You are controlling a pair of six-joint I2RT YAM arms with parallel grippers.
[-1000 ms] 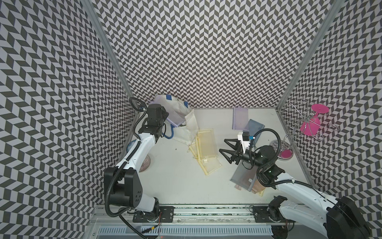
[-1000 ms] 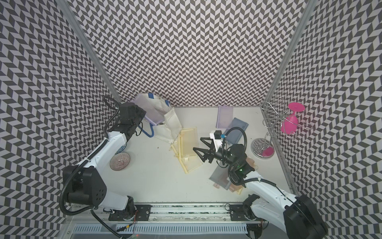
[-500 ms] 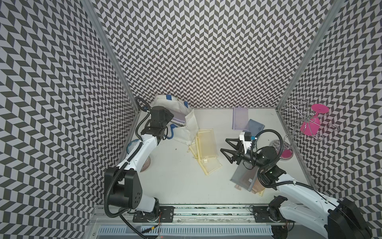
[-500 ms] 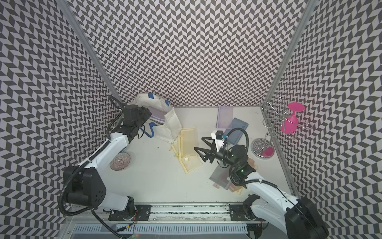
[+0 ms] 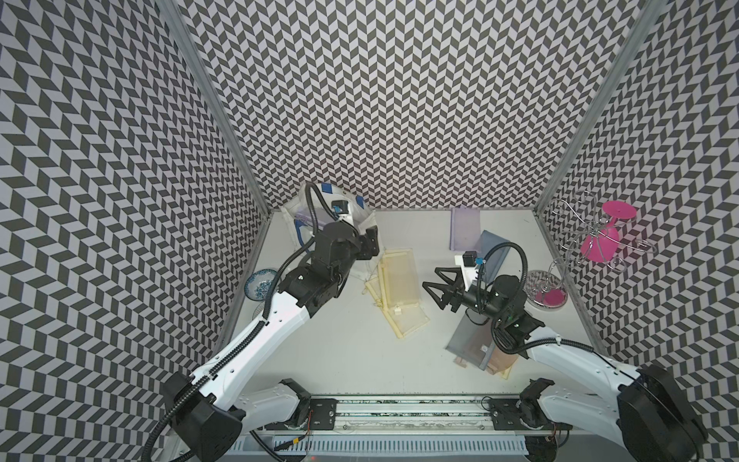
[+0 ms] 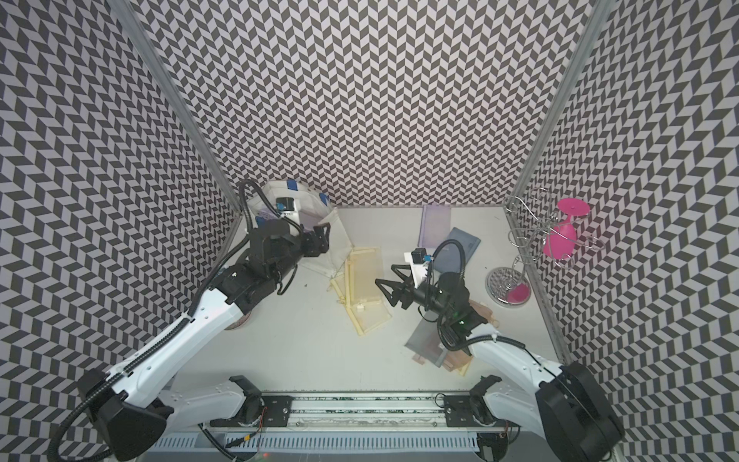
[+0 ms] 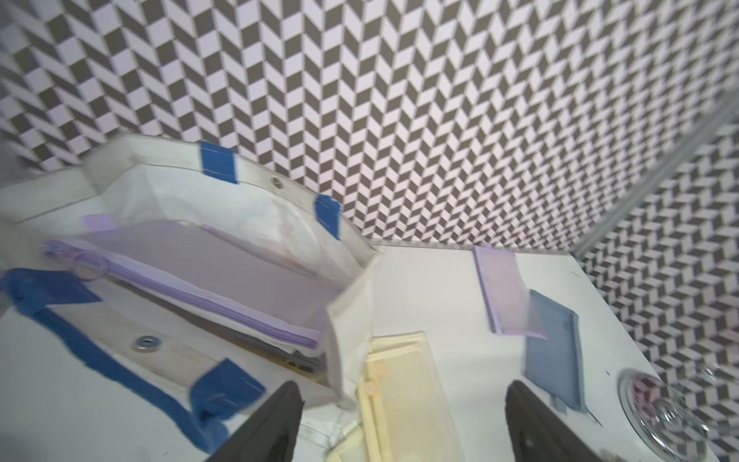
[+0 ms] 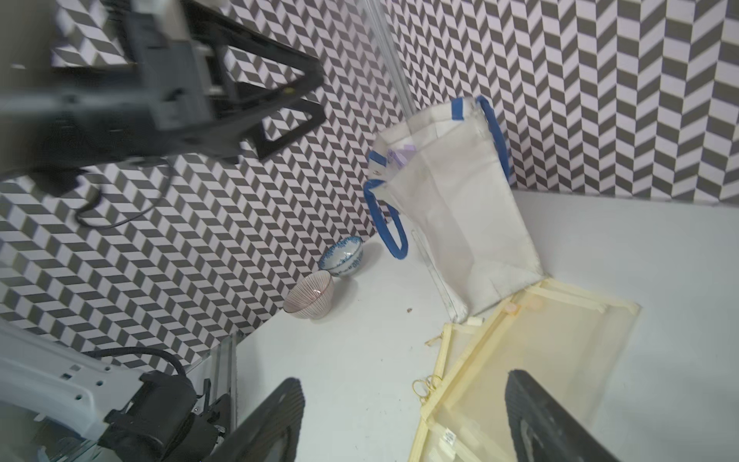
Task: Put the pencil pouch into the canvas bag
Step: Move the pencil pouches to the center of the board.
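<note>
Pencil pouch (image 7: pixel 208 280), lilac with a zip, lies inside the canvas bag (image 7: pixel 240 208), flat against the inner wall. Its zip edge shows through the open mouth in the left wrist view. Bag stands at the far left corner of the table (image 5: pixel 340 352), mouth open, blue rope handle hanging down its side.

Left gripper (image 7: pixel 402 384) hangs near the bag's open top, clear of the canvas. Fingers spread wide, nothing between them.

Right gripper (image 5: pixel 432 278) hovers mid-table, just beside the yellow mesh pouches (image 5: pixel 400 280), pointing at them. Jaws wide apart, nothing held.

Other stuff on the table:
- yellow pouches overlap each other; the far corner of the pile touches the bag's base
- second lilac pouch (image 5: pixel 465 228) at the far edge, with a blue-grey pouch (image 5: pixel 494 248) partly overlapping its corner
- grey pouch (image 5: pixel 468 340) under the right arm, near the front edge, lying on a peach one
- two bowls along the left edge: blue-patterned (image 8: pixel 344 256) and red-striped (image 8: pixel 310 294), just beside each other
- wire rack (image 5: pixel 576 244) at the right edge with a pink glass (image 5: pixel 600 236) hung upside down on it
</note>
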